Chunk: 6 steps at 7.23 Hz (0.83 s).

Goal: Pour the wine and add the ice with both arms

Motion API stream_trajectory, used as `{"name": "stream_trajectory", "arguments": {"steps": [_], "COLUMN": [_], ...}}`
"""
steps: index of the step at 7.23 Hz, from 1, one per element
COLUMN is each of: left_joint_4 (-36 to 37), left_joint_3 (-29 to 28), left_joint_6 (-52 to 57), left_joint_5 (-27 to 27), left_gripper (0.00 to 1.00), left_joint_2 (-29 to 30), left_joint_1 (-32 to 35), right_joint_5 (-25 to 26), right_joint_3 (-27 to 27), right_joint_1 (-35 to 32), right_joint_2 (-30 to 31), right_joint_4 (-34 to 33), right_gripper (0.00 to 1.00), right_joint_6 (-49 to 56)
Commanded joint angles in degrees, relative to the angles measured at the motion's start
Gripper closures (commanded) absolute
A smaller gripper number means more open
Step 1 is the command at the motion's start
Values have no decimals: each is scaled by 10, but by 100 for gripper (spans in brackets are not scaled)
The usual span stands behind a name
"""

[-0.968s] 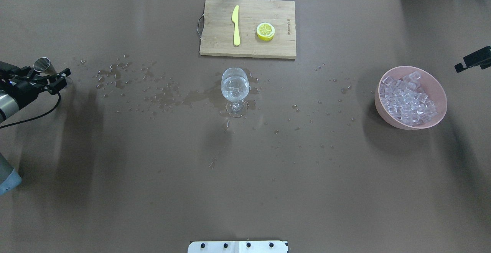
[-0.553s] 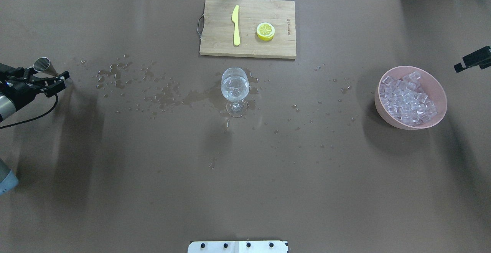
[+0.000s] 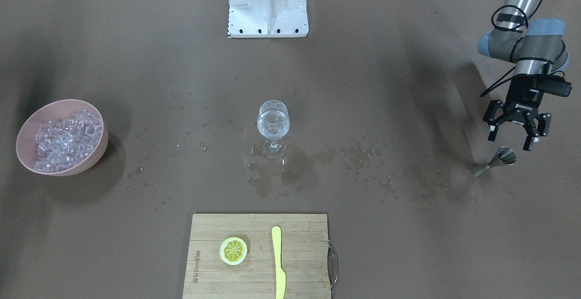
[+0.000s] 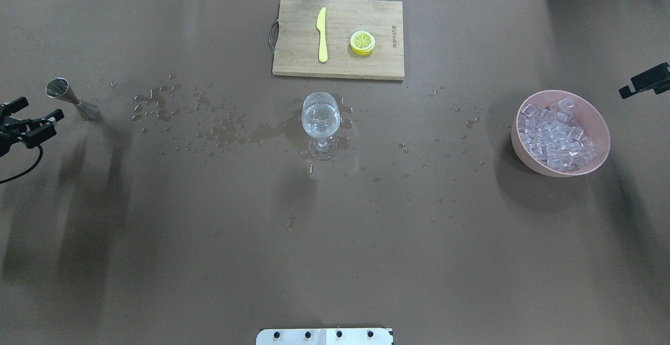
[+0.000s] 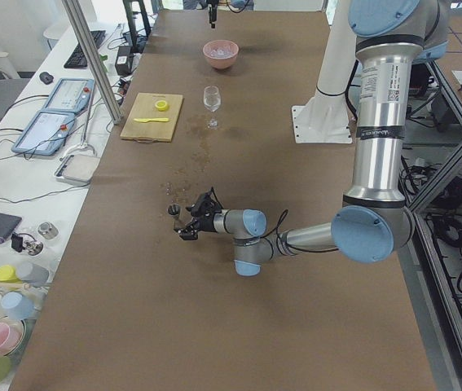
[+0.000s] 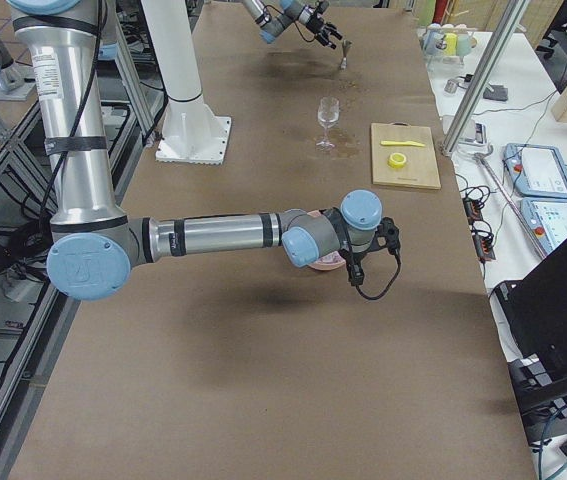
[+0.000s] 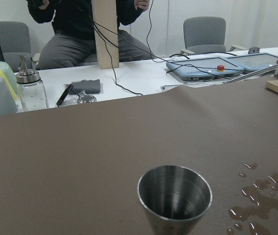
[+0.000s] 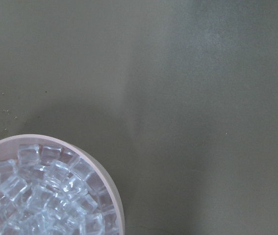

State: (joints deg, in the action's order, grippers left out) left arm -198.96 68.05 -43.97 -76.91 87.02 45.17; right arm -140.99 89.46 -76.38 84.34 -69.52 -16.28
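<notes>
Brown matting covers the long worktop (image 4: 335, 261), wet with scattered drops (image 4: 209, 125) from its middle toward the robot's left end. Near that left end the left claw (image 3: 510, 141) hangs released, fingers spread wide and gripping nothing. Just beside it, on the operators' side and apart from both fingers, a small steel jigger (image 3: 494, 160) stands upright on the worktop. The left wrist view looks down into its upper cup, and whether any liquid lines the bottom cannot be told. At the middle of the worktop a stemmed glass (image 3: 273, 124) stands upright in a shallow puddle, filled partway with the wine (image 3: 273, 129), clear as water. Beyond it, at the middle of the operators' edge, a wooden cutting board (image 3: 299, 253) carries a yellow knife (image 3: 278, 262) and a lemon slice (image 3: 233, 250), apart from each other. Near the right end sits a pink bowl (image 3: 102, 147) holding the ice (image 3: 63, 140), a heap of clear cubes that fills much of it. The right claw (image 4: 646, 80) shows only as a black sliver at the worktop's right edge, near the bowl; it is released.
</notes>
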Motion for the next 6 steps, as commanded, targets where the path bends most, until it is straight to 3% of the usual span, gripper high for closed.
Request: {"name": "stream_trajectory", "arguments": {"steps": [1,2,3,4,6], "left_joint_4": [-77,-88,-85,-44,77], "left_joint_3": [9,9,13,11,15], "left_joint_6": [-1,-1,-3,-6,-3], "left_joint_5": [0,-9,-77,-172,-412], "left_gripper": [2,2,2,2,2], "left_joint_2": [-47,-58,-81,-89,-80], "left_joint_1": [0,0,0,37,192], "right_joint_5": [-1,-1,-1,0,1], "right_joint_3": [12,23,27,35,47], "right_joint_1": [0,0,0,2,9], "right_joint_2": [0,0,0,0,0], "right_joint_4": [0,0,0,0,0], "right_gripper": [0,0,0,0,0], "right_joint_6": [-21,-26,-26,-26,-25]}}
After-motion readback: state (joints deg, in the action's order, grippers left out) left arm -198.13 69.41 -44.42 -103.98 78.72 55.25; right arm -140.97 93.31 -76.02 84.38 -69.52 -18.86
